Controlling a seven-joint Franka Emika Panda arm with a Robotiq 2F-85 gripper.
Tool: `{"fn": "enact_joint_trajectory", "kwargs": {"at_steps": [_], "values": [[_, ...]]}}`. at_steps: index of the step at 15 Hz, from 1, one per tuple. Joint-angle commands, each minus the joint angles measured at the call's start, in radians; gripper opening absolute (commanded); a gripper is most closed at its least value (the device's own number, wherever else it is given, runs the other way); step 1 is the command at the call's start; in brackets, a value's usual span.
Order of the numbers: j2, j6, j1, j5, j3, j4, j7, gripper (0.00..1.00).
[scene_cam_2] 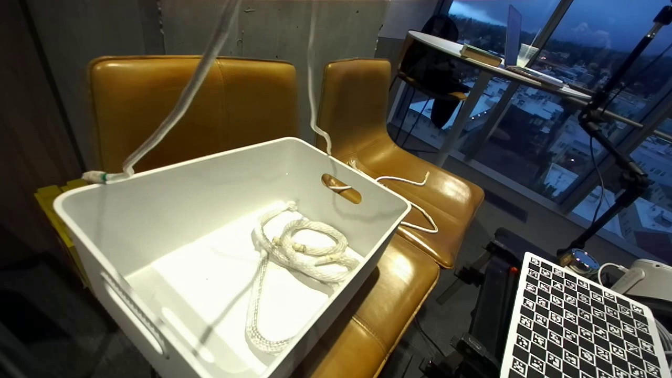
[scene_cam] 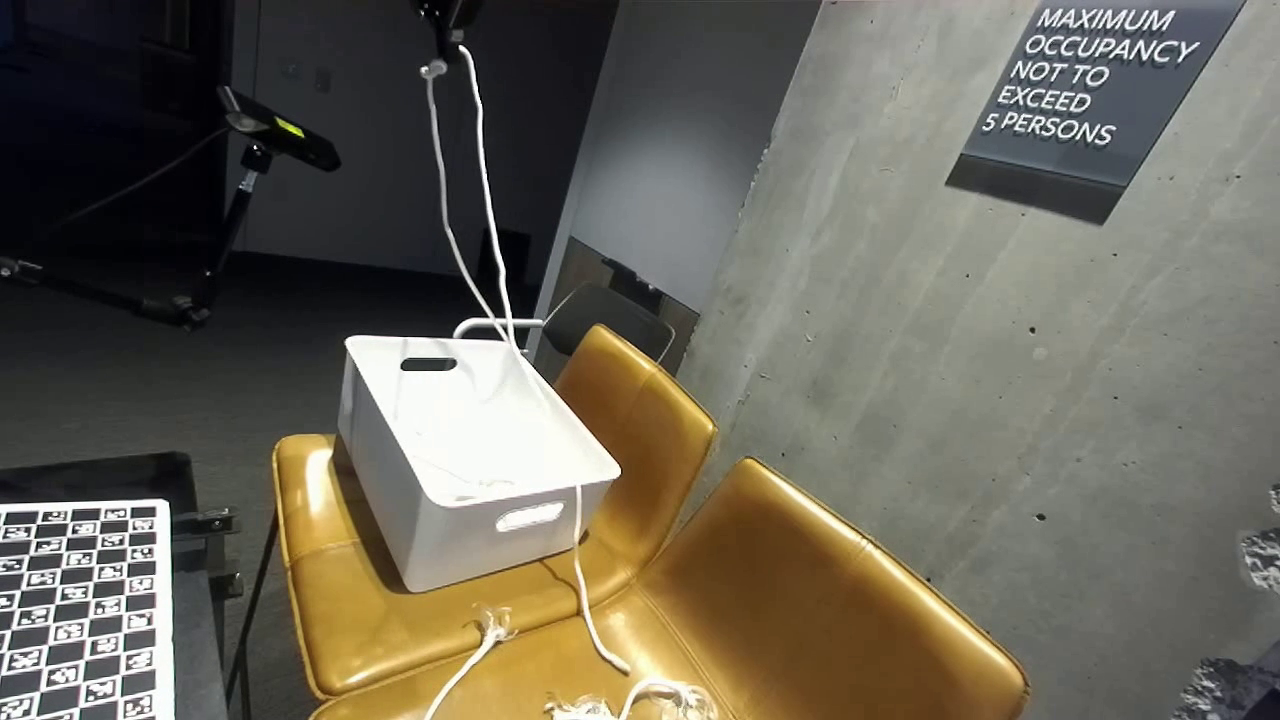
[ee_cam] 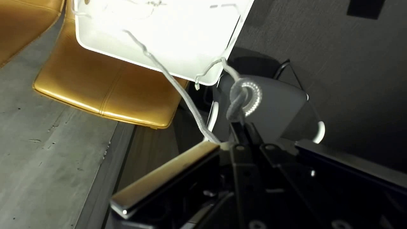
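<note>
At the top edge of an exterior view my gripper (scene_cam: 443, 40) hangs high above a white bin (scene_cam: 450, 550). In the wrist view the gripper (ee_cam: 244, 128) is shut on a white rope (ee_cam: 237, 95), with a twisted loop or knot just past the fingertips. Two rope strands run down towards the bin (ee_cam: 105, 52). One short rope end dangles near a bin corner; whether it touches the rim I cannot tell. Inside the bin (scene_cam_2: 210, 189) lies a thick coil of white rope (scene_cam_2: 315, 249). Another rope length (scene_cam: 579, 540) drapes over the bin's near rim.
The bin stands on a tan chair (scene_cam: 320, 640), beside a second tan chair (scene_cam: 820, 580) that bears rope pieces with frayed ends (scene_cam: 490, 635). A concrete wall (scene_cam: 1000, 380) rises behind. Around stand a checkered board (scene_cam_2: 583, 320), a camera on an arm (scene_cam: 285, 135) and a grey chair (ee_cam: 273, 105).
</note>
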Motion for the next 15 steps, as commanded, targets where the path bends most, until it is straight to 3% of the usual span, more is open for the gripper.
{"fn": "enact_joint_trajectory", "kwargs": {"at_steps": [1, 9, 15], "values": [[-0.104, 0.003, -0.009, 0.049, -0.002, -0.081, -0.023, 0.01], [-0.109, 0.027, -0.061, 0.052, -0.036, -0.158, -0.041, 0.01], [-0.014, 0.092, -0.102, 0.044, -0.071, -0.143, -0.069, 0.01]]}}
